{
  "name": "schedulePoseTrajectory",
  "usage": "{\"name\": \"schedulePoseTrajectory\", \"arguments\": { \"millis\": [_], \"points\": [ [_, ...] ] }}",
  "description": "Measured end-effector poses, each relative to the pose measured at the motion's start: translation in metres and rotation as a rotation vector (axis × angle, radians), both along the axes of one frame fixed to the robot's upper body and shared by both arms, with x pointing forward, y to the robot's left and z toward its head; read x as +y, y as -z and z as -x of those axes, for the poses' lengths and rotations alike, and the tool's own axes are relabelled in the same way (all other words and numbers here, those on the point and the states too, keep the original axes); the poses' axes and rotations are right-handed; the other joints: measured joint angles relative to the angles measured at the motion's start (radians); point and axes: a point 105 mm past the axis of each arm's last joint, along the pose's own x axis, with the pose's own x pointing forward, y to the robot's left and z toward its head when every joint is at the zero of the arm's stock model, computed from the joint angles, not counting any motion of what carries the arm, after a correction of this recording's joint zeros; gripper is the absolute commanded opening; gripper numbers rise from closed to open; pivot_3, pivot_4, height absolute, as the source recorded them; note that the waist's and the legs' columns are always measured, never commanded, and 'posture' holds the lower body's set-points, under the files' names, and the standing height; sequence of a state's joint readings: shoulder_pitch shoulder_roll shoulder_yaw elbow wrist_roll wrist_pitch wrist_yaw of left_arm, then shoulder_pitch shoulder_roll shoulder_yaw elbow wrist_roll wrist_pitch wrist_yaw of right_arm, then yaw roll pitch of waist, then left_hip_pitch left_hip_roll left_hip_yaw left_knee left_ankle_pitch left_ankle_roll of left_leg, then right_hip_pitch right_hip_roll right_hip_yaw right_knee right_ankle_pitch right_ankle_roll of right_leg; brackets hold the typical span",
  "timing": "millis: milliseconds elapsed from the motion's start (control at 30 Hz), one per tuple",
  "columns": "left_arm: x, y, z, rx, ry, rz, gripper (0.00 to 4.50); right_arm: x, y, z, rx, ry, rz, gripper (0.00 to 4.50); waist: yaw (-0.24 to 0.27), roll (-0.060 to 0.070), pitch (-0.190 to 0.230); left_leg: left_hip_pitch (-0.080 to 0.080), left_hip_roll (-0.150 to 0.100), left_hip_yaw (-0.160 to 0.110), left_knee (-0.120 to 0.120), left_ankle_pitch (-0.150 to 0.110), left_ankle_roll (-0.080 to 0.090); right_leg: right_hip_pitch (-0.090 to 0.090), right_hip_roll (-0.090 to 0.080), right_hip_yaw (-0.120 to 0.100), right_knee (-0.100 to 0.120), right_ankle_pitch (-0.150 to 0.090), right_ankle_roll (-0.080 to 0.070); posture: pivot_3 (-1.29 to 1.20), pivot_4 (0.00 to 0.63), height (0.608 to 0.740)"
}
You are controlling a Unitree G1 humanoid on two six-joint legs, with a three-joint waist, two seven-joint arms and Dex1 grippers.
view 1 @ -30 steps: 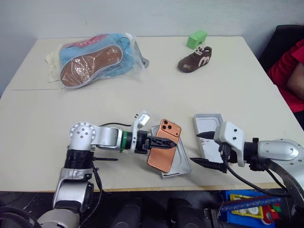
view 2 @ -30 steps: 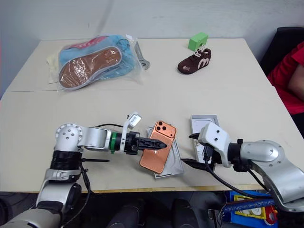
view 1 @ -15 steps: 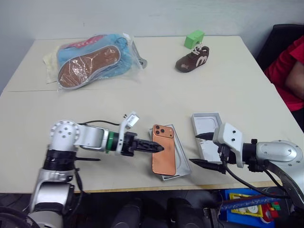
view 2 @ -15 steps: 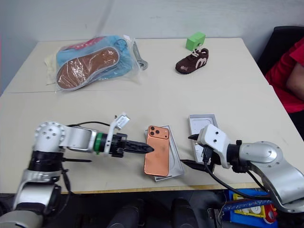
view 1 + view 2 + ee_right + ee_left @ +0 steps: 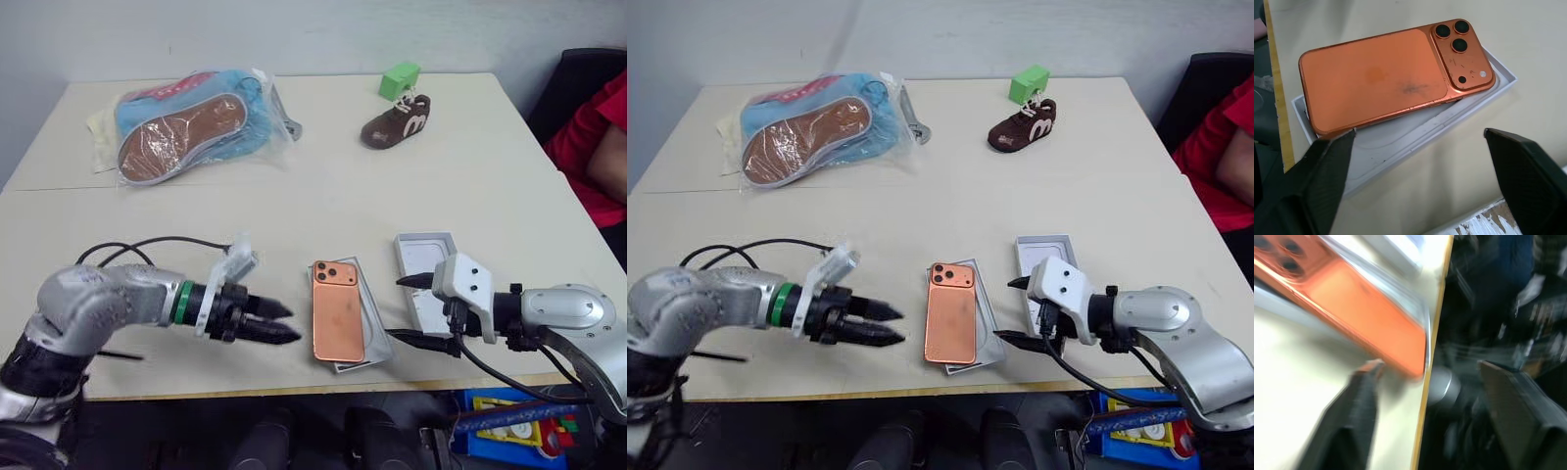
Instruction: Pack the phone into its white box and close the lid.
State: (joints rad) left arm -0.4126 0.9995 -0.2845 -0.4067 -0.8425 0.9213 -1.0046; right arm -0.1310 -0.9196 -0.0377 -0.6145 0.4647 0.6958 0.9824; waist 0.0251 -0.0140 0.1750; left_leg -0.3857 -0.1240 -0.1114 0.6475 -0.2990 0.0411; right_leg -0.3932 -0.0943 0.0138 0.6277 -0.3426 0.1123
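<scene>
A pale beige table is filling the scene, its near edge running just under both claws, with a light wall behind it and a person's red sleeve showing at the far right by a dark chair. Far beyond the left gripper, on the far left part of the table, a clear plastic bag is lying with a blue shoe inside it, sole up. The left gripper is hovering low over the table near the front edge, its two black fingers parted a little and gripping nothing, tips pointing toward the phone but stopping short of it with bare table between. Just past those tips, the phone is lying back-up and skewed across the white box, its long side overhanging one wall of the tray instead of sitting down flat inside; the camera bump is at the end away from the table edge. Just beside the box on the other side, the right gripper is hanging with its fingers spread wide and empty, one tip over the lid, which is lying open-side up under it. Well beyond the right gripper, a small brown shoe is sitting with a green block touching it at the table's far side.
</scene>
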Motion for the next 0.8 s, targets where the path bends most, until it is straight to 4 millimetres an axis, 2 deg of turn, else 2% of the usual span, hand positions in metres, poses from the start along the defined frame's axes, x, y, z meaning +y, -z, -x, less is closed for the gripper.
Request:
{"name": "schedulePoseTrajectory", "arguments": {
  "millis": [200, 300, 467, 600, 800],
  "points": [
    [-0.012, 0.014, 0.001, -0.138, 0.143, 0.016, 0.09, 0.001, 0.004, 0.013, 0.057, -0.049, -0.005, 1.24, 0.015, 0.000, 0.000, -0.002, 0.000, -0.003, 0.000, -0.001, 0.002, 0.001, 0.000, -0.003, -0.003, 0.000, 0.000, 0.00, 0.150, 0.740],
    [-0.026, 0.021, -0.005, -0.191, 0.159, 0.027, 0.00, 0.005, 0.006, 0.022, 0.077, -0.072, -0.010, 0.13, 0.024, 0.000, 0.000, -0.002, 0.000, -0.003, 0.001, -0.001, 0.002, 0.001, 0.000, -0.004, -0.002, 0.000, 0.000, 0.00, 0.150, 0.740],
    [-0.033, 0.024, -0.012, -0.226, 0.161, 0.013, 0.00, 0.007, 0.005, 0.023, 0.074, -0.067, -0.013, 0.06, 0.021, 0.000, 0.000, -0.002, 0.000, -0.003, 0.001, -0.001, 0.002, 0.001, 0.000, -0.004, 0.000, 0.000, 0.000, 0.00, 0.150, 0.740],
    [-0.048, 0.029, -0.019, -0.234, 0.159, 0.031, 0.00, 0.007, 0.003, 0.024, 0.066, -0.054, -0.018, 0.06, 0.026, -0.001, 0.000, -0.002, 0.000, -0.003, 0.002, -0.001, 0.002, 0.001, 0.000, -0.005, 0.000, 0.000, 0.001, 0.00, 0.150, 0.740],
    [-0.051, 0.039, -0.025, -0.232, 0.136, 0.011, 0.00, 0.004, 0.003, 0.023, 0.061, -0.031, -0.018, 0.06, 0.025, -0.001, 0.000, -0.002, 0.000, -0.003, 0.003, -0.001, 0.002, 0.001, 0.000, -0.005, 0.000, 0.000, 0.001, 0.00, 0.150, 0.740]
  ]
}}
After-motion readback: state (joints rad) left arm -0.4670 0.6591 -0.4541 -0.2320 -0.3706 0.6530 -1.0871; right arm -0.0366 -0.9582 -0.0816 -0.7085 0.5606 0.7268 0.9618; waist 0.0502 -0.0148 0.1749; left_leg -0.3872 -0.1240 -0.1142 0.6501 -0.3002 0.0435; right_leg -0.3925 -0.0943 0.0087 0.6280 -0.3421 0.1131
